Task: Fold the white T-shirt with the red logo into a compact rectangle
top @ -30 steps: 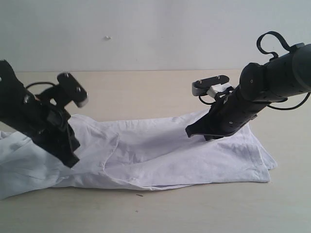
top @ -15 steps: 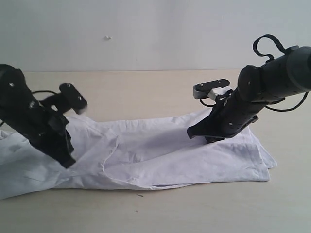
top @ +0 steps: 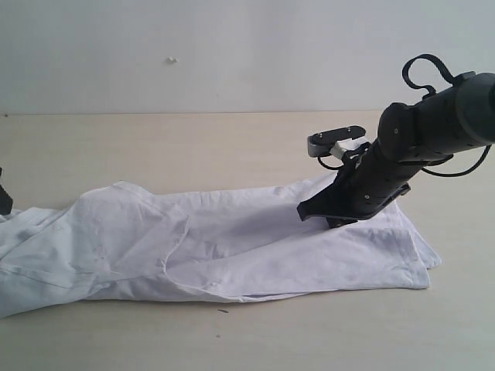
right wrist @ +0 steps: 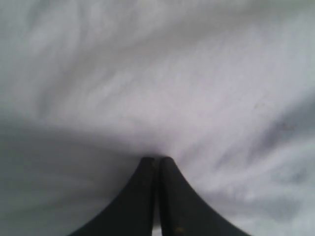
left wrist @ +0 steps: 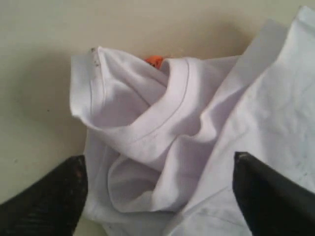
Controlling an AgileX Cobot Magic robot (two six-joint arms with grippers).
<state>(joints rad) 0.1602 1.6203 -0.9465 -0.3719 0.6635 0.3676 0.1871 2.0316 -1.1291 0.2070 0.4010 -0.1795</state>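
The white T-shirt (top: 232,239) lies in a long folded band across the table, with its red logo hidden. In the left wrist view its crumpled collar (left wrist: 172,108) and orange tag (left wrist: 154,61) show. My left gripper (left wrist: 158,160) hovers open over the collar and holds nothing. Only a black sliver of that arm (top: 4,202) shows at the edge of the exterior view. My right gripper (top: 303,212) rests on the shirt's right half. It is shut, and cloth gathers at its fingertips (right wrist: 157,158).
The tan table (top: 232,147) runs back to a pale wall. A bare strip of table lies in front of the shirt, and more lies behind it. The right arm's cable loops above its wrist (top: 425,69).
My left gripper has opened and pulled back to the left almost out of the exterior view. The right arm has barely moved.
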